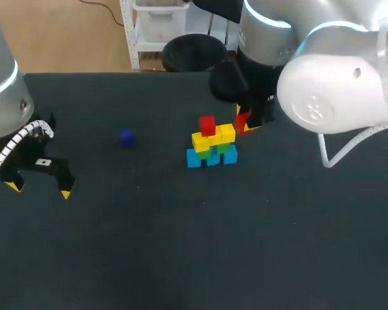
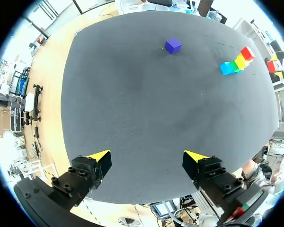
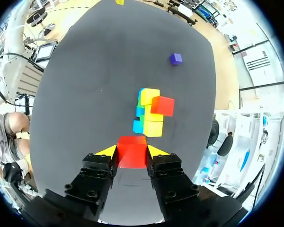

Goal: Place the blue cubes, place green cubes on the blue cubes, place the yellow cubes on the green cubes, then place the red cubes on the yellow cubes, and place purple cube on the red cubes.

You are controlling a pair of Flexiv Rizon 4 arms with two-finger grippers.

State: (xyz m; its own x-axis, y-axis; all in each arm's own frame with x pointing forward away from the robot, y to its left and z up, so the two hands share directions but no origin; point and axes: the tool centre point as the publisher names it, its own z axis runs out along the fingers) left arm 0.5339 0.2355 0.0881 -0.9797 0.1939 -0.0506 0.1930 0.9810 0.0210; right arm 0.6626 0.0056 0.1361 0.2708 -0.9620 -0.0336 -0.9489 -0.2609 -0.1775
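Observation:
A stack stands mid-table: blue cubes [image 1: 211,158] at the bottom, green cubes [image 1: 221,149] on them, yellow cubes [image 1: 213,137] above, and one red cube [image 1: 207,124] on top at the left. My right gripper [image 3: 131,152] is shut on a second red cube [image 3: 131,151], held just right of and behind the stack [image 3: 149,116]; in the head view that cube [image 1: 244,121] peeks out under the right arm. A purple cube [image 1: 126,137] lies alone to the stack's left. My left gripper [image 1: 40,187] hangs open at the table's left, with nothing between its fingers [image 2: 146,163].
The black table [image 1: 181,245] has wide bare room in front of the stack and between the purple cube [image 2: 173,46] and the left gripper. The bulky right arm [image 1: 330,84] overhangs the back right corner.

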